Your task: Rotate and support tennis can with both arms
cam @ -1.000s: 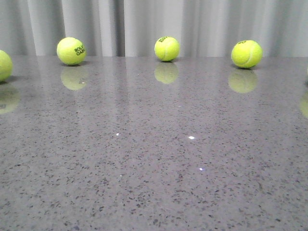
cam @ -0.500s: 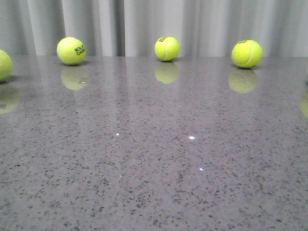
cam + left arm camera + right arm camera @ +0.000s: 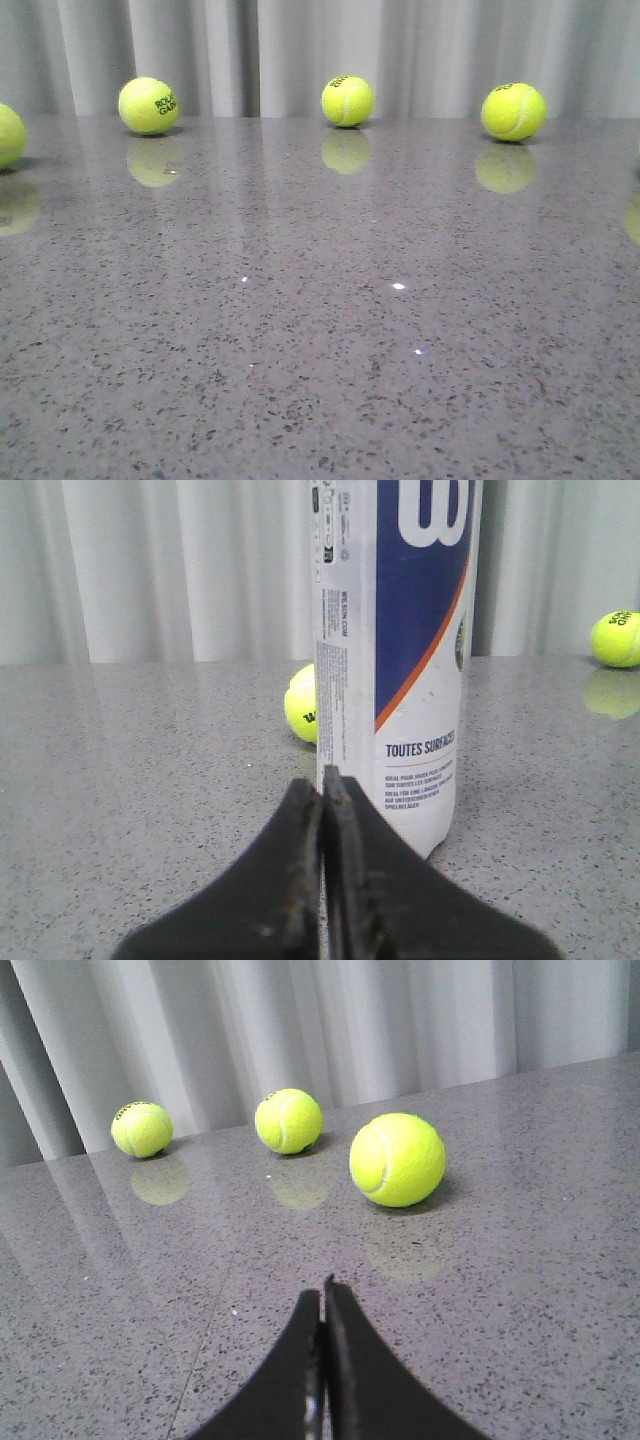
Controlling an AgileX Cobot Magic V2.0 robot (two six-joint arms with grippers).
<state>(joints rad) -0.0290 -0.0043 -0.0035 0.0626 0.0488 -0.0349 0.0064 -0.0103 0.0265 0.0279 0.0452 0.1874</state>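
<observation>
Tennis can upright before left gripper; both jaws closed, empty

Tennis can (image 3: pixel 400 660) is seen standing upright on the speckled grey surface (image 3: pixel 150 780), just beyond the left gripper (image 3: pixel 323 780), whose jaws are pressed together with nothing held. A tennis ball (image 3: pixel 300 705) is partly hidden behind the can. The right gripper (image 3: pixel 323 1295) jaws are likewise closed and empty; three balls lie beyond, the nearest (image 3: pixel 397 1159) apart from the tips. In the front view, neither arm is seen; balls line the far edge by the curtain (image 3: pixel 320 50).
</observation>
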